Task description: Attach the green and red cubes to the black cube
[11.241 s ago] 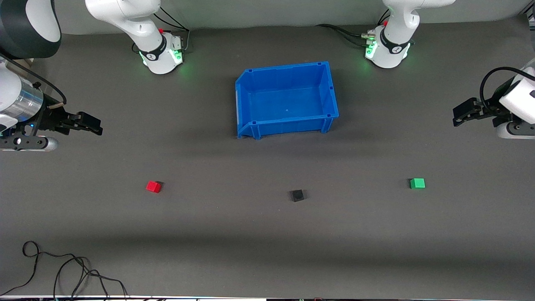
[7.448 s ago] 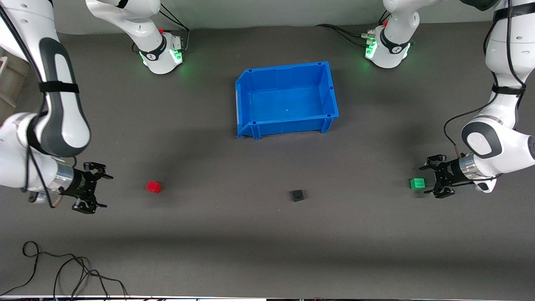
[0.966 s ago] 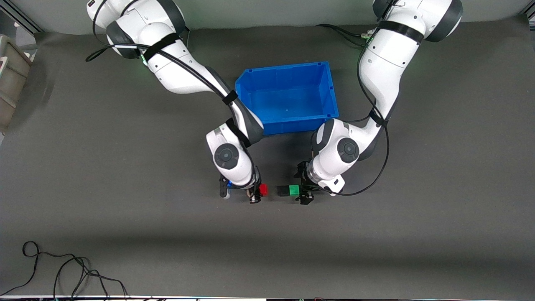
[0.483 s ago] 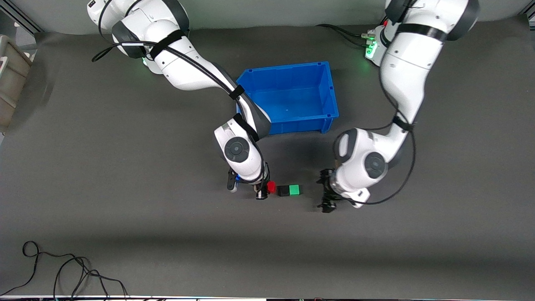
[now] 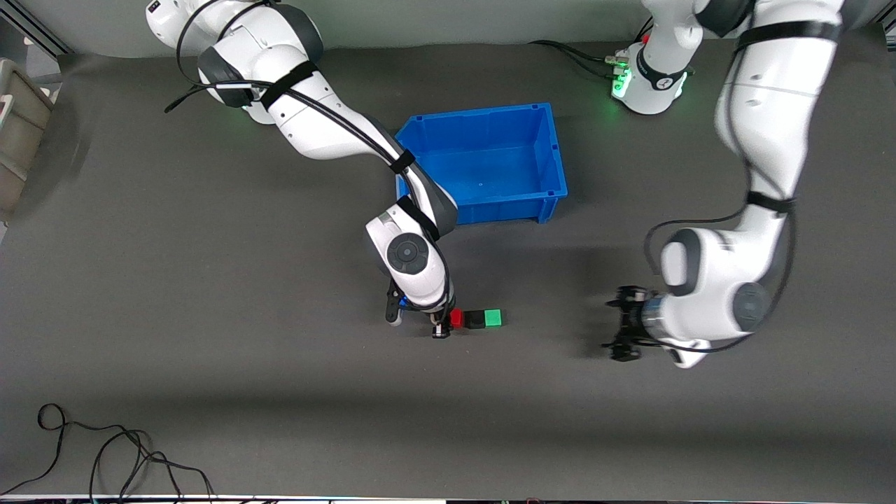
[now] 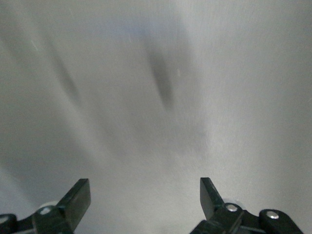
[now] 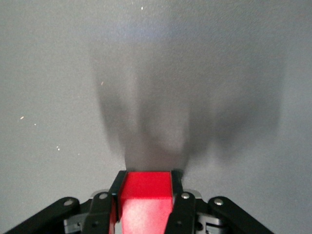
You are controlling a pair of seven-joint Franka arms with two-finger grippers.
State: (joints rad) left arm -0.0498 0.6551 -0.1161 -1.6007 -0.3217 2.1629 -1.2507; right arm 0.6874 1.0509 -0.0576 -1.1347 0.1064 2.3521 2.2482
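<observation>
While right hand (image 5: 444, 323) grips red cube (image 5: 457, 319), three cubes touching, one black cube (image 5: 477, 319), one green cube (image 5: 493, 318)

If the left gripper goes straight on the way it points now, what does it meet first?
Probably the bare mat. The open left gripper points steeply down toward it; its height is unclear.

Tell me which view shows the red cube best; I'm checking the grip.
The right wrist view: the red cube fills the gap between the shut right gripper's fingers. The front view shows it small, against the black cube. The left wrist view misses it.
</observation>
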